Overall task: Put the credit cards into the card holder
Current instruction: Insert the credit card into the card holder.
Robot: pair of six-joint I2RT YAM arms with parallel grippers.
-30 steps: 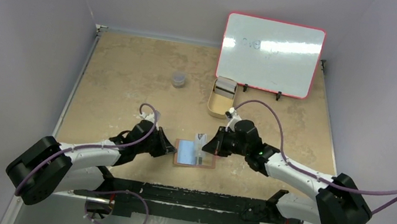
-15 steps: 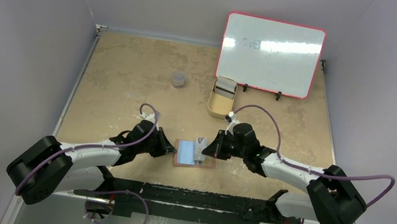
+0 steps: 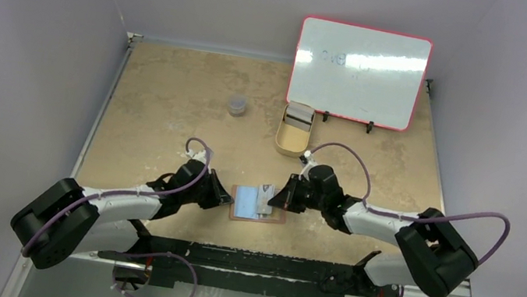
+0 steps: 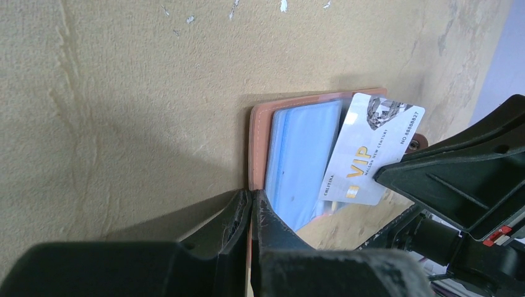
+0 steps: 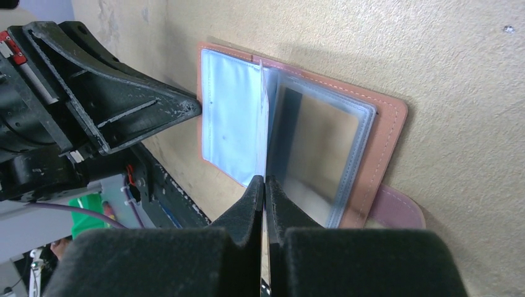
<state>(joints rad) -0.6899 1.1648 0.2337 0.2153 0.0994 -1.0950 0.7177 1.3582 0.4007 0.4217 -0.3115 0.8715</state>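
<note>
The card holder (image 3: 271, 217) lies open on the table, reddish-brown with clear inner sleeves; it also shows in the left wrist view (image 4: 258, 136) and the right wrist view (image 5: 385, 139). My left gripper (image 3: 227, 199) is shut on the holder's left edge (image 4: 252, 199). My right gripper (image 3: 278, 197) is shut on a pale grey VIP credit card (image 4: 371, 148), seen edge-on in the right wrist view (image 5: 263, 111). The card stands tilted over the holder's middle sleeves. More cards (image 3: 298, 114) stand in the tan tin.
A tan oval tin (image 3: 291, 143) sits behind the holder, in front of the red-framed whiteboard (image 3: 358, 72). A small grey cup (image 3: 236, 105) stands at the back left. The table's front rail runs just below both arms.
My right gripper has moved the card a little lower onto the open holder. The right arm's elbow has swung in. The left arm has stayed put.
</note>
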